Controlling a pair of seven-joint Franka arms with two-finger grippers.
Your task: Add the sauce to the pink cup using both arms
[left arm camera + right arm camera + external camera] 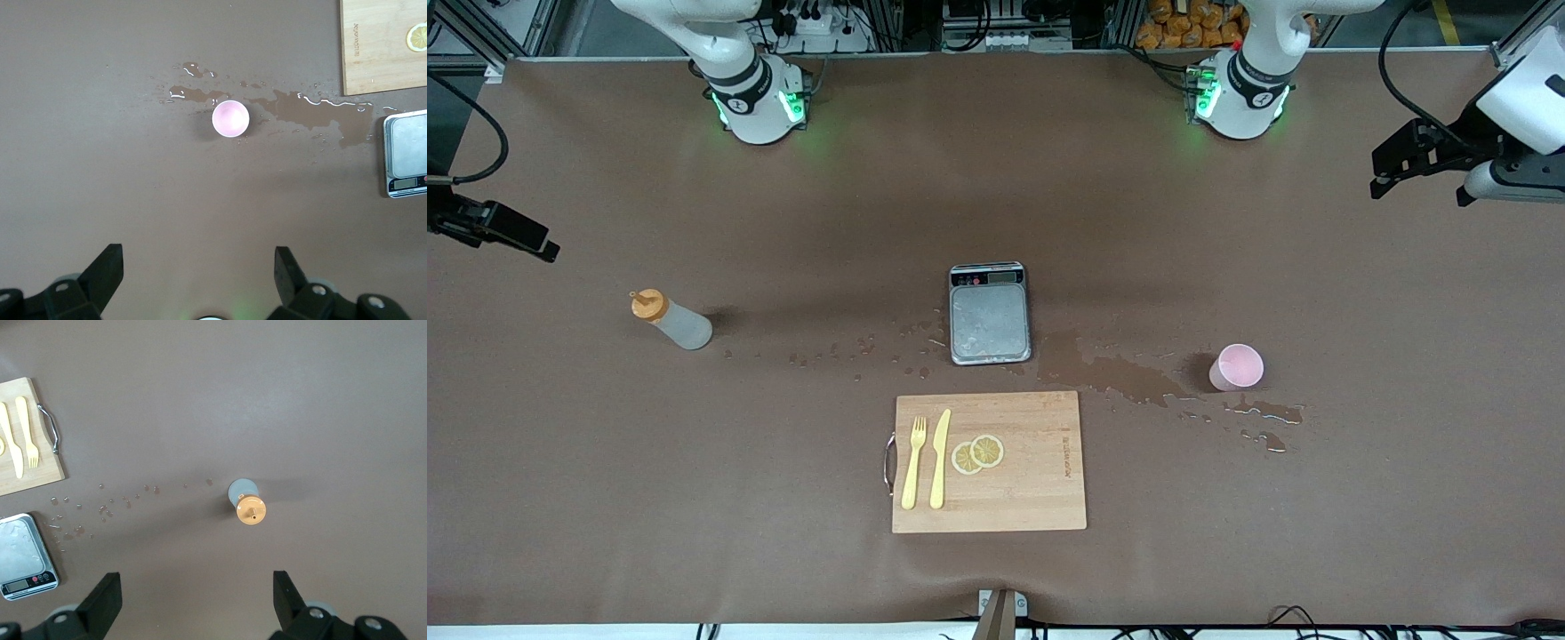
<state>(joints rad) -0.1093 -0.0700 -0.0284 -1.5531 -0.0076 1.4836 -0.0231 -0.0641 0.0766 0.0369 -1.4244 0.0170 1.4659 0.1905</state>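
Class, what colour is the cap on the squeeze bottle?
Orange. The cap tops the whitish squeeze bottle; the right wrist view shows it best.

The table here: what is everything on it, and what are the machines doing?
Sauce bottle: one, whitish with orange cap, upright toward the right arm's end.
Pink cup: one, upright toward the left arm's end, beside a wet spill.
Scale: one, grey, mid-table.
Cutting board: one, wooden, nearer the front camera than the scale.
Fork, knife: one each, yellow, on the board.
Lemon slices: two, overlapping, on the board.
Left pincer: open, over the cup.
Right pincer: open, over the bottle.
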